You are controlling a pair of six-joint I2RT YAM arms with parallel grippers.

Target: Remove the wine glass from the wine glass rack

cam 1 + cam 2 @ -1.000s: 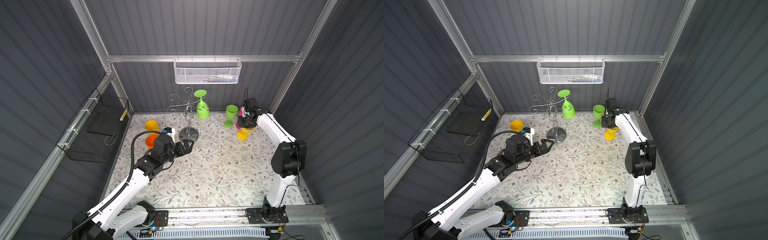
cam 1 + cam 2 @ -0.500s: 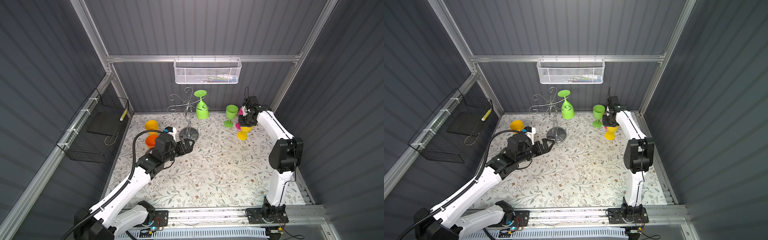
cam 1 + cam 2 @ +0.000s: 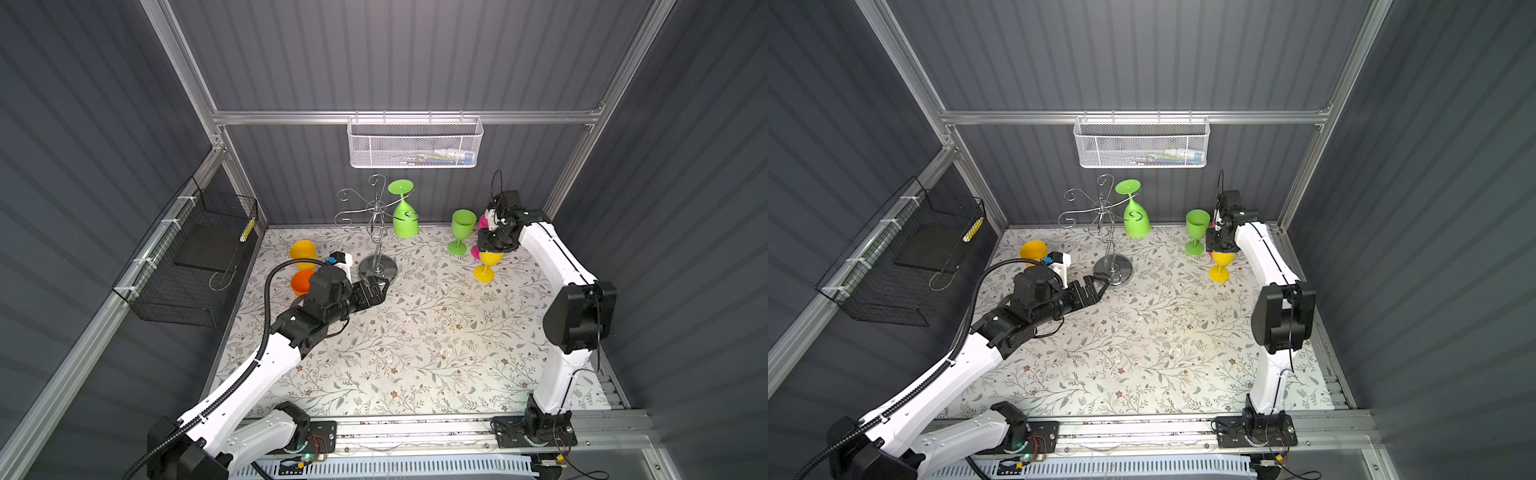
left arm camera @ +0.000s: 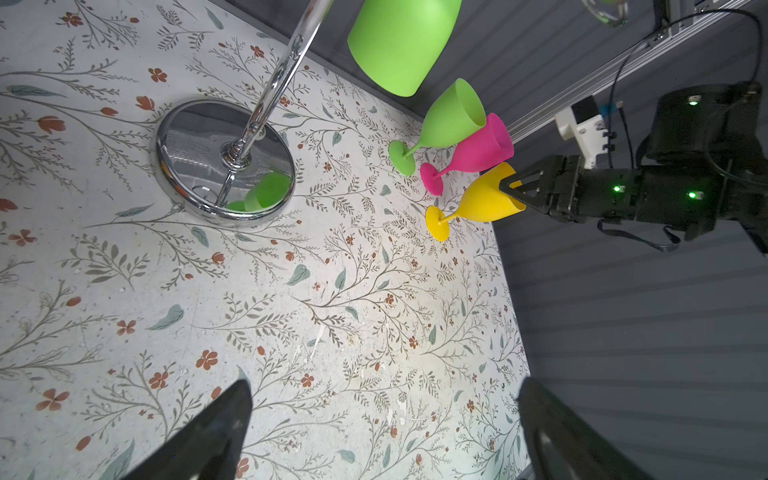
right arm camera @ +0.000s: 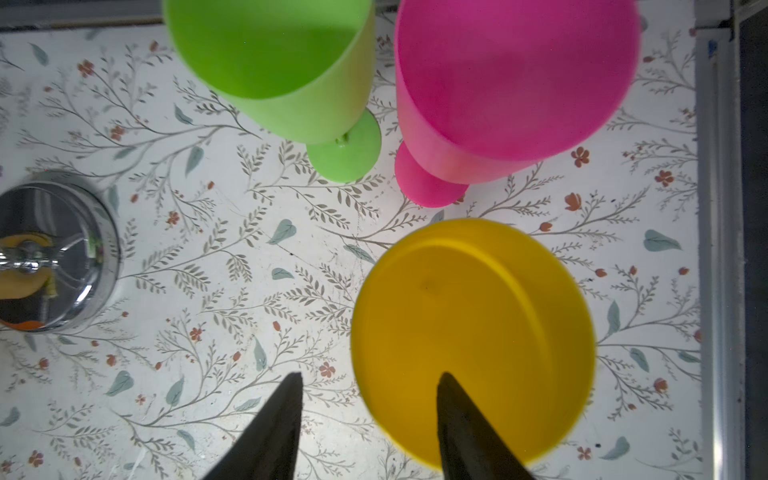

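The green wine glass (image 3: pixel 405 221) hangs bowl-down from a curled arm of the wine glass rack (image 3: pixel 376 232), above and beyond the left end effector (image 3: pixel 380 291). That end effector is held well above the worktop (image 3: pixel 415 332), just beside the rack's disc base, with its jaws spread wide and empty. The right end effector (image 5: pixel 368 376) is well apart from the rack. Its jaws are parted astride the rim of a yellow glass (image 5: pixel 473 332), one finger inside the bowl and one outside. An upright green glass (image 5: pixel 270 54) and a pink glass (image 5: pixel 511 83) stand just beyond it.
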